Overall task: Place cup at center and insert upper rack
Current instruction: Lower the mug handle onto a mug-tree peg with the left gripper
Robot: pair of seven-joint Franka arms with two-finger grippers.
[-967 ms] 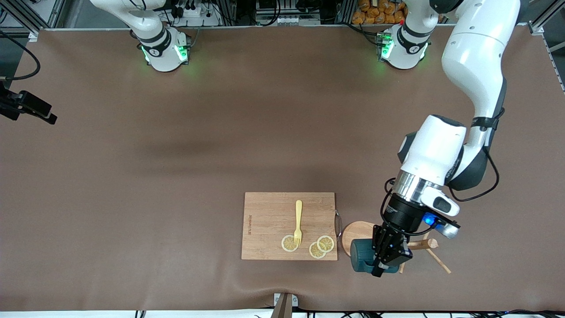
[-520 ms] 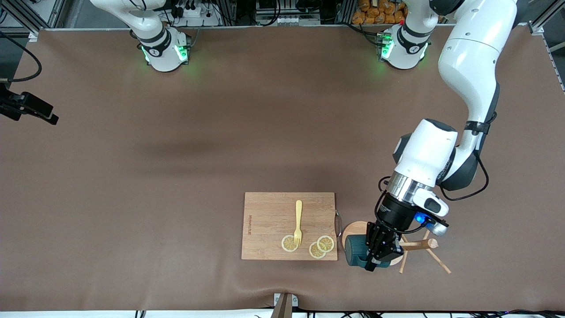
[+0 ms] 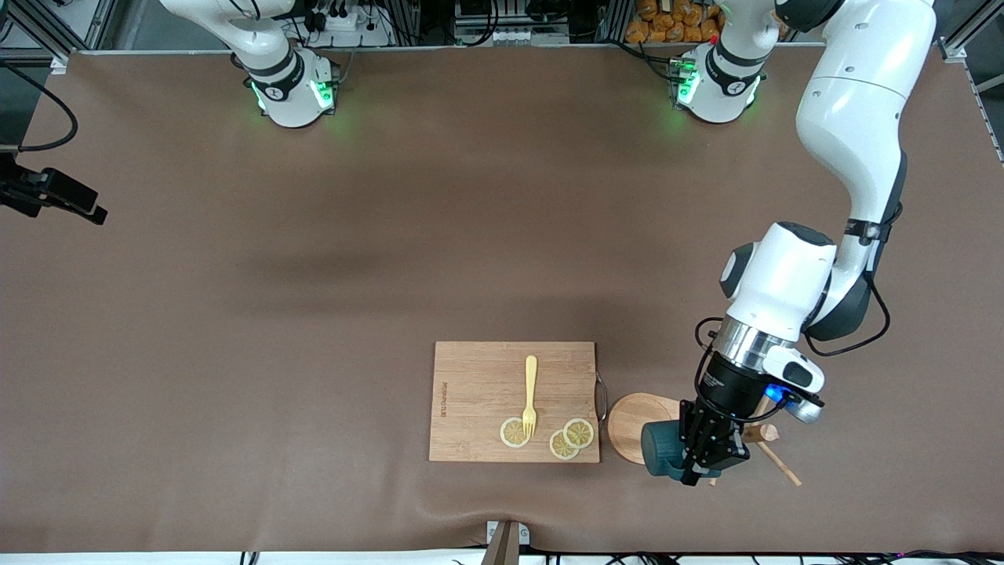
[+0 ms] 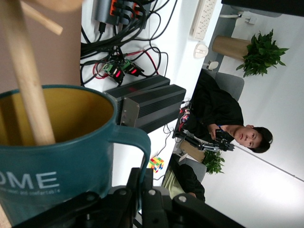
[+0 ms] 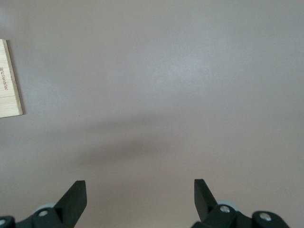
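My left gripper (image 3: 703, 457) is shut on the handle of the dark teal cup (image 3: 663, 453) and holds it high beside the wooden mug tree. The tree stands upright near the table's front edge, with its round base (image 3: 630, 422) by the cutting board and thin pegs (image 3: 778, 463) higher up. In the left wrist view the fingers (image 4: 134, 183) pinch the cup's handle (image 4: 138, 142). A dowel (image 4: 27, 88) of the tree reaches into the cup (image 4: 52, 166), which has a yellowish inside. My right gripper (image 5: 140, 190) is open and empty over bare table.
A rectangular wooden cutting board (image 3: 471, 377) lies beside the tree's base, with a yellow fork (image 3: 531, 392) and lemon slices (image 3: 571, 438) on it. Its edge shows in the right wrist view (image 5: 9, 80). A black device (image 3: 51, 196) hangs over the table edge at the right arm's end.
My left gripper carried the cup a little toward the cutting board, then back toward the left arm's end. The cup has stayed gripped throughout.
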